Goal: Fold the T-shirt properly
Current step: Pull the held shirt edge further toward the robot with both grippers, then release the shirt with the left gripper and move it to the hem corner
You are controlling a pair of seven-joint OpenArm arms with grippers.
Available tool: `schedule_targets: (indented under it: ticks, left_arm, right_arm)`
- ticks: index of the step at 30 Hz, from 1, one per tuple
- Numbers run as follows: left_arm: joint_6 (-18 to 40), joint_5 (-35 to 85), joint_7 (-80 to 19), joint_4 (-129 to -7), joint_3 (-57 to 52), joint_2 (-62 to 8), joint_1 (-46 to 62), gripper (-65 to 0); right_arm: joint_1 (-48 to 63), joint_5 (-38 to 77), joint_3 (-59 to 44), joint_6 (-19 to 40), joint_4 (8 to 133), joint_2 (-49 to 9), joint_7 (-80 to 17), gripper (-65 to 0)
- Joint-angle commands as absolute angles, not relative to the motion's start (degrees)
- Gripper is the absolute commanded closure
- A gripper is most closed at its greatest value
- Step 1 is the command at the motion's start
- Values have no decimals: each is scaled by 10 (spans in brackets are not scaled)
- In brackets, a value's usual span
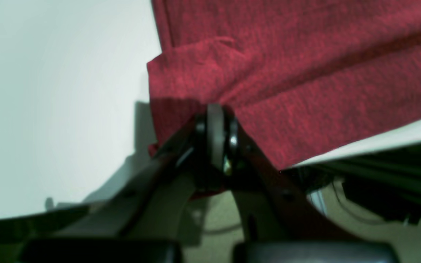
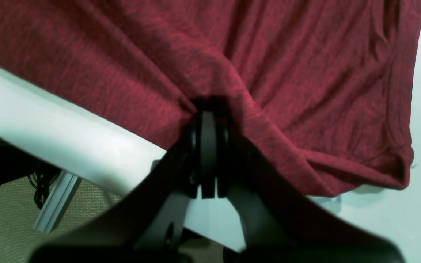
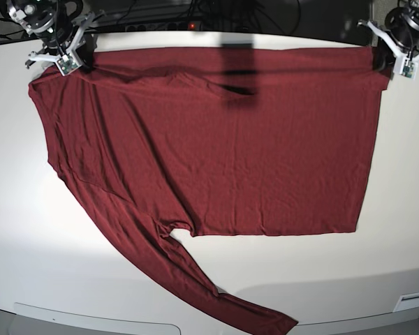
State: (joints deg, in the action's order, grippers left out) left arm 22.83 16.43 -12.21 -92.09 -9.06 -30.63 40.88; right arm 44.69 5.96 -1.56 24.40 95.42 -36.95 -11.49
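The T-shirt (image 3: 216,153), dark red and long-sleeved, lies spread nearly flat across the white desk (image 3: 28,265), covering most of its middle. Its top edge runs along the desk's far edge. One long sleeve trails diagonally toward the near edge, its cuff ending close to that edge, right of centre.

My right claw (image 2: 207,109) is clamped on the shirt at the far corner of the desk on the base view's left, the cloth bunching into folds around the closed tips. My left claw (image 1: 216,109) is clamped on the shirt's other far corner, at the base view's right, beside a small turned-over flap of fabric.

I judge the folding has barely begun: the body is laid out and fairly smooth, but only a strip along the far edge is folded over. The sleeve is not yet tucked in, and every other body fold remains.
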Motion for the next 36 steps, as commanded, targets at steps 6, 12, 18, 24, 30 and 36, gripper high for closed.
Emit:
schedule_targets:
  ticks: [6, 12, 18, 24, 30, 36]
  left_arm:
    - [229, 144, -127, -966, -94, -315, 427, 0]
    - [229, 143, -127, -984, -94, -315, 425, 0]
    - [229, 128, -128, -984, -117, -315, 425, 0]
    - [229, 125, -127, -984, -161, -315, 425, 0]
    - [227, 125, -104, -986, -161, -315, 425, 0]
    - [227, 140, -104, -1011, -161, -315, 425, 0]
  right_arm:
    - [477, 47, -12, 261, 947, -368, -193, 0]
    - [507, 46, -12, 261, 975, -368, -196, 0]
    - [505, 44, -39, 261, 977, -368, -199, 0]
    - [505, 51, -91, 268, 977, -368, -198, 0]
    - [505, 56, -105, 281, 986, -368, -181, 0]
    - [502, 96, -105, 281, 1028, -368, -180, 0]
